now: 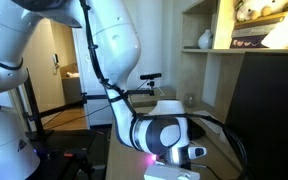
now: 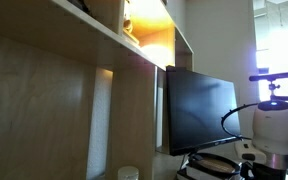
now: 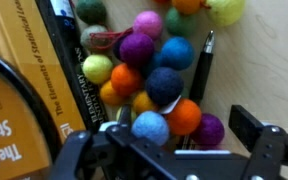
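Note:
In the wrist view my gripper [image 3: 174,142] is open and points down at a cluster of coloured felt balls [image 3: 149,75] lying on a light wooden surface [image 3: 269,60]. A light blue ball [image 3: 150,128], an orange ball [image 3: 184,116] and a purple ball [image 3: 210,130] lie between the fingers. The right finger pad stands just beside the purple ball. I cannot tell whether either finger touches a ball. A black pen [image 3: 203,62] lies along the right side of the cluster. In an exterior view the arm's wrist [image 1: 164,135] hangs low over the desk, with the fingers cut off at the frame's bottom.
A dark book [image 3: 69,70] and a yellow book [image 3: 12,60] lie left of the balls, with a black curved cable [image 3: 29,105] over them. A black monitor [image 1: 269,110] [image 2: 199,110] stands close to the arm. Wooden shelves above it hold a white vase [image 1: 204,40].

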You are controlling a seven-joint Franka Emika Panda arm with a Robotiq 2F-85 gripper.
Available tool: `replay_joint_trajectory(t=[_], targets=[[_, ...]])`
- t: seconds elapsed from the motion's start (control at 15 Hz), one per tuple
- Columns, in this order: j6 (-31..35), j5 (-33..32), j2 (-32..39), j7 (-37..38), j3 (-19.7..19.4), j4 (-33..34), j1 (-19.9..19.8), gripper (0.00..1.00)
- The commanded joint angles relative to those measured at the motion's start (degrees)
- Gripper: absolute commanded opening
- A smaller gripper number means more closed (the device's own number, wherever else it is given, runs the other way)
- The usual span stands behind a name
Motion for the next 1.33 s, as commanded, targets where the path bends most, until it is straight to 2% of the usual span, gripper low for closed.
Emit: replay_joint_trajectory(t=[0.0, 0.07, 0.13, 0.33, 1.27], targets=[[6.0, -6.5, -3.7, 4.4, -4.1, -5.1, 3.0, 1.00], [6.4, -8.0, -3.8, 5.6, -5.3, -5.4, 3.8, 1.00], [4.7, -5.3, -0.8, 2.9, -2.7, -2.2, 1.5, 1.00], [5.6, -6.8, -1.7, 4.2, -4.3, -3.5, 2.8, 1.00], [5.6, -6.8, -1.9, 4.2, -4.3, -3.7, 2.9, 1.00]])
